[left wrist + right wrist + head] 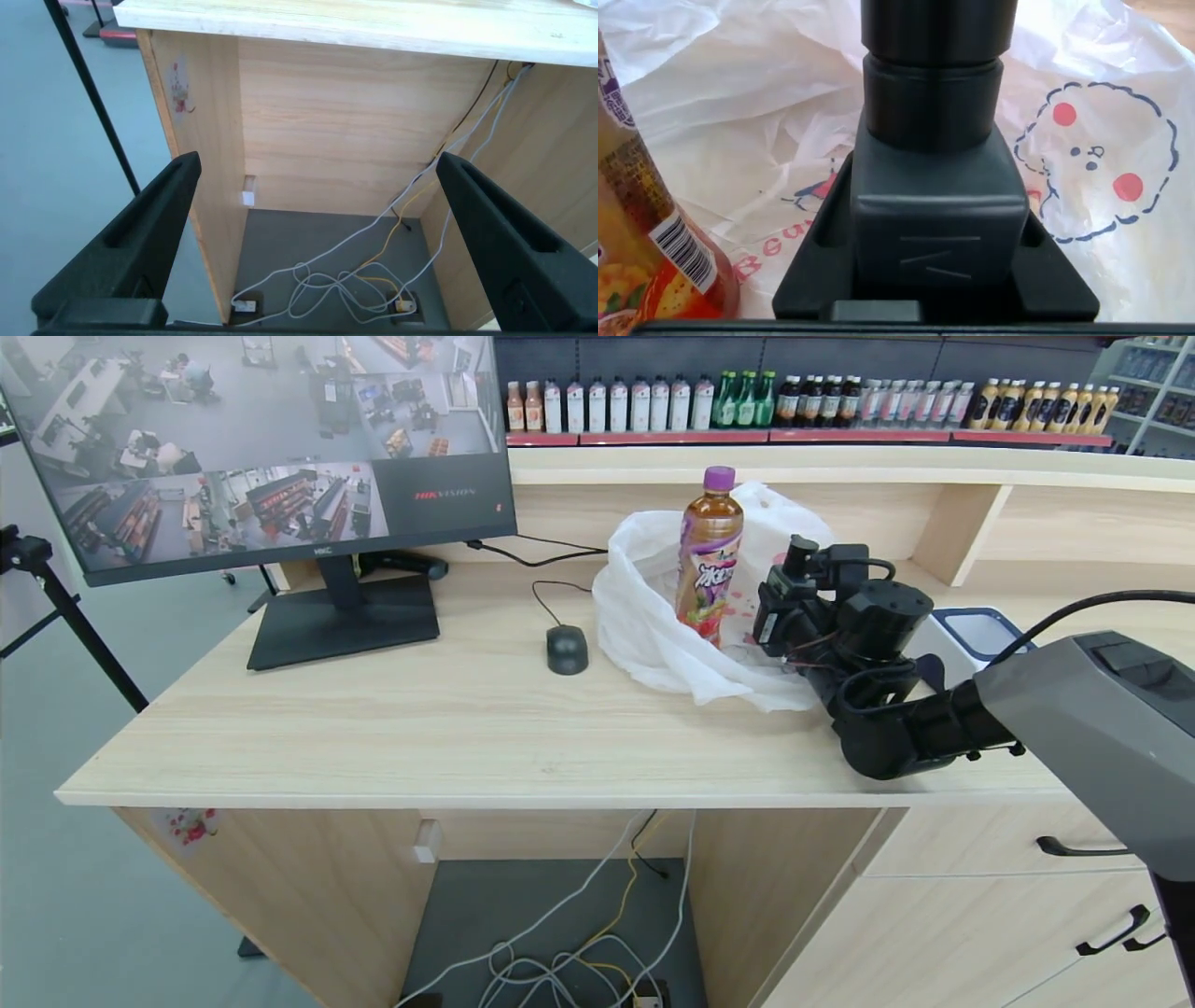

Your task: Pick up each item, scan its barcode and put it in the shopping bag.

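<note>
A tea bottle [709, 555] with a purple cap stands upright inside the white shopping bag [653, 644] at the back middle of the wooden counter. My right gripper [773, 611] sits against the bag's right side, shut on a dark grey bottle with a black cap. In the right wrist view the dark bottle stands in front of the bag's printed plastic [1083, 177]. The tea bottle [645, 233] with its barcode label is close beside it. My left gripper [318, 252] hangs open and holds nothing, low in front of the counter, facing the leg space with its cables.
A monitor [261, 448] stands at the back left. A black mouse [567, 649] lies just left of the bag. A white and blue device [971, 635] sits behind my right arm. A raised ledge [840, 467] runs along the counter's back.
</note>
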### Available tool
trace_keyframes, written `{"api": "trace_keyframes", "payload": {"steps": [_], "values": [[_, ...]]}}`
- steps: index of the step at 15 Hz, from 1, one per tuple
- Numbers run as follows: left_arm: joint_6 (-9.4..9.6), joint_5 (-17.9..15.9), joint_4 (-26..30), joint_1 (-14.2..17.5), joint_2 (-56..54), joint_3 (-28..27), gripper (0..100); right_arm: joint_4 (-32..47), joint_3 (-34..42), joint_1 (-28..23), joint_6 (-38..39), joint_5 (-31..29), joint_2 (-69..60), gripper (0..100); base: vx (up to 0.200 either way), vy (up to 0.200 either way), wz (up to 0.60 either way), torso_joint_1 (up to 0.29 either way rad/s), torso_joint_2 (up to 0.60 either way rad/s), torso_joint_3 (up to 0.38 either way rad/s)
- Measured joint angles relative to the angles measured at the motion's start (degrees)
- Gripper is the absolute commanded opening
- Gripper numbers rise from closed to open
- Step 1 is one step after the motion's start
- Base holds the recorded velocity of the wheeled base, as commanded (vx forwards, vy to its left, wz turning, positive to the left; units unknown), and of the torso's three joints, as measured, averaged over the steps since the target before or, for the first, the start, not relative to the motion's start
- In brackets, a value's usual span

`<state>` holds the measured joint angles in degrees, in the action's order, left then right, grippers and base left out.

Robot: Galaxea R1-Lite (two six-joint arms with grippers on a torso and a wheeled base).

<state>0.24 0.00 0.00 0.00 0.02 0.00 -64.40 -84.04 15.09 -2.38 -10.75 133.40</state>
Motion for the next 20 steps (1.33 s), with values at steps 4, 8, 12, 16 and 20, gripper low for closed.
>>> {"api": "trace_keyframes", "payload": {"steps": [4, 8, 12, 16, 20], "values": [[0.0, 0.0, 0.0, -0.02, 0.0, 0.0, 100, 0.0, 0.22, 0.04, 0.17, 0.02, 0.04, 0, 0.0, 0.0, 0.0, 0.0, 0.0, 0.0], [0.02, 0.0, 0.0, -0.07, 0.0, 0.0, 100, -0.11, 0.37, 0.01, 0.13, 0.05, 0.41, 0, 0.0, 0.0, 0.0, 0.0, 0.0, 0.0], [0.02, 0.0, 0.0, 0.0, 0.0, 0.0, 100, -0.22, 0.15, 0.15, 0.17, 0.05, 0.8, 0, 0.0, 0.0, 0.0, 0.0, 0.0, 0.0], [0.0, 0.0, 0.0, -0.02, 0.0, 0.0, 100, -1.28, 0.22, 0.17, 0.38, 0.6, 0.91, 100, 0.0, 0.0, 0.0, 0.0, 0.0, 0.0], [0.0, 0.0, 0.0, -0.07, 0.0, 0.0, 100, -2.46, 0.5, 0.56, 0.5, 0.52, 1.11, 100, 0.0, 0.0, 0.0, 0.0, 0.0, 0.0]]}}
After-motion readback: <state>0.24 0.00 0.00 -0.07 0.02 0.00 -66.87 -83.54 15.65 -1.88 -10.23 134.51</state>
